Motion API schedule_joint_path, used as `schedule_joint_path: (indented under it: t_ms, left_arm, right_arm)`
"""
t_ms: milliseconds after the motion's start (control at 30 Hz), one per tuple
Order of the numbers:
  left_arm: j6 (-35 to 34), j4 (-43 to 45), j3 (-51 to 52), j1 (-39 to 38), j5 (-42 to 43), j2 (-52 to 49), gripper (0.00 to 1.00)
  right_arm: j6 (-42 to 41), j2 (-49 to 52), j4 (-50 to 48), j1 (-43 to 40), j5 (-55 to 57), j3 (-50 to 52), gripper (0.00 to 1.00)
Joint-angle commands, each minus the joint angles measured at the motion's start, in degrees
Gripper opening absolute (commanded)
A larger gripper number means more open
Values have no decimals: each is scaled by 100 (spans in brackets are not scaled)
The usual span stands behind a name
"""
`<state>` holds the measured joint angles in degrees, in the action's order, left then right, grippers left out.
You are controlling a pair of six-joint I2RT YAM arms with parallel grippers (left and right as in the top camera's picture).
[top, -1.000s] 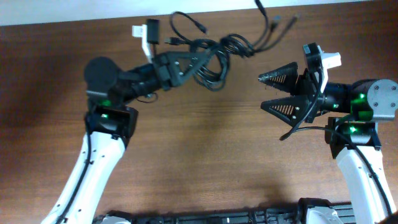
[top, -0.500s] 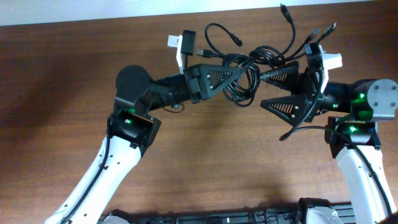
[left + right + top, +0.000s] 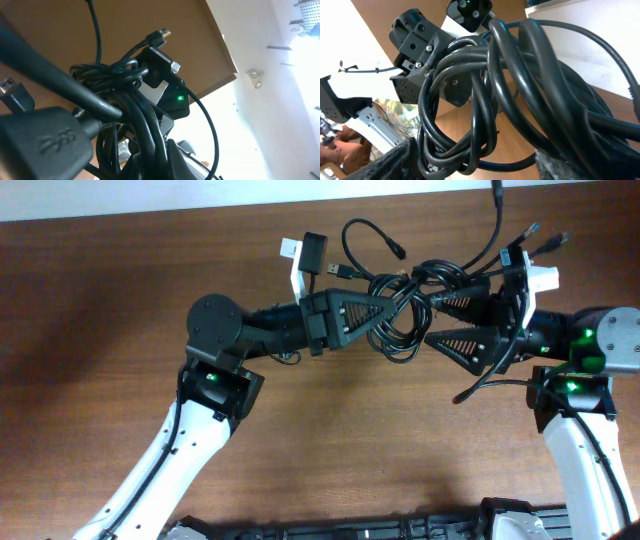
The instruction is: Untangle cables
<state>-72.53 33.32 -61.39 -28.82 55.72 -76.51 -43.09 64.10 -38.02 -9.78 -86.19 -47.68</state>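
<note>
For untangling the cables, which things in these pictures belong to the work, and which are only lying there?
Part of the job:
- the cables, a knotted black bundle
- the left gripper, shut on the bundle
- the right gripper, jaws open around the bundle

Only there:
- the wooden table
- the black gear along the bottom edge

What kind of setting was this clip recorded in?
Probably an indoor robotics lab or workshop bench. A left arm and a right arm work over a brown wooden table, with a tangle of black cables between them. The right wrist view shows the left arm behind.
</note>
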Motion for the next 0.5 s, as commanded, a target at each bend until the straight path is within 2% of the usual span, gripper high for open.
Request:
schedule_joint_path:
  t_ms: [0, 133, 167, 233, 333, 467]
  left_arm:
    - [-35, 66, -59, -46, 146, 127, 0]
    - [-35, 24, -59, -146, 57, 125, 0]
    - [-33, 26, -59, -168, 11, 125, 0]
    - [-33, 26, -59, -179, -7, 125, 0]
    - [-33, 24, -59, -179, -4, 125, 0]
    - [-33, 26, -59, -179, -7, 125, 0]
  right_arm:
    - [68, 24, -46, -37, 90, -22, 72]
    - [68, 24, -46, -35, 90, -22, 42]
    - [68, 24, -46, -35, 90, -22, 30]
    - [68, 24, -44, -35, 90, -22, 15]
    - [68, 24, -44, -37, 87, -22, 4]
    - [63, 24, -42, -35, 74, -22, 4]
